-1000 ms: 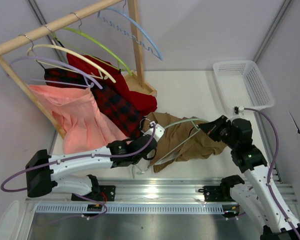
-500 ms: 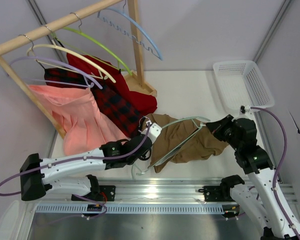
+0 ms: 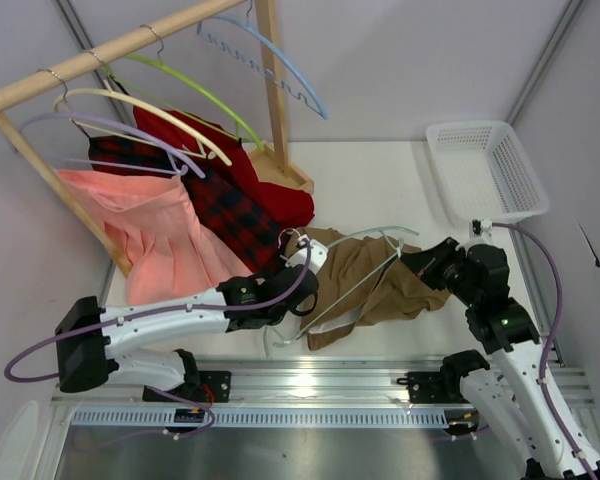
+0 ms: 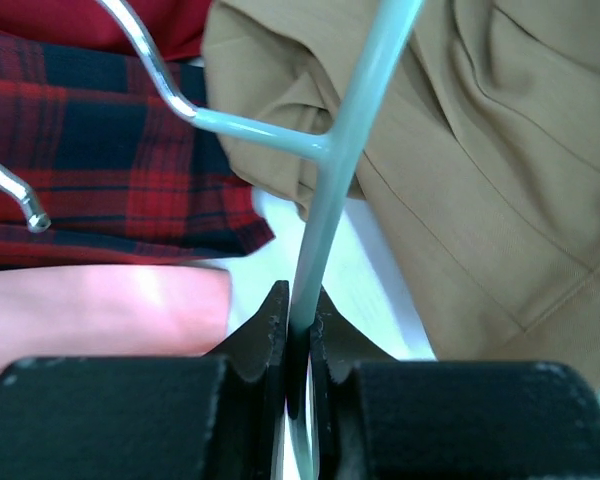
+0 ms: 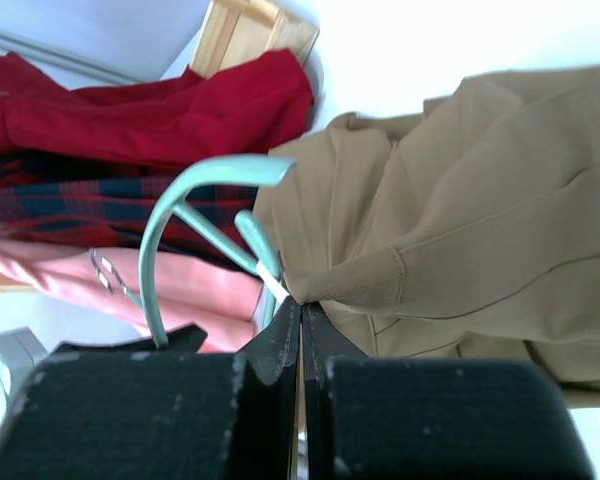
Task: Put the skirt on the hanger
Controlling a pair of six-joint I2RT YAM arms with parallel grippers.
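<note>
Our right gripper (image 5: 300, 312) is pinched shut on the tan skirt (image 5: 460, 200) lying just right of the plaid skirt, while our left gripper (image 4: 298, 312) clamps the hanger (image 4: 330, 190) across that skirt.

Far edge of the table open, left and near side crowded
Bare table (image 3: 380, 180) runs between the wooden rack (image 3: 270, 80) with its hanging garments (image 3: 160, 230) at the far left corner and the white basket (image 3: 488, 127) at the far right; skirt (image 3: 400, 290) and hanger (image 3: 352, 288) block the near middle
</note>
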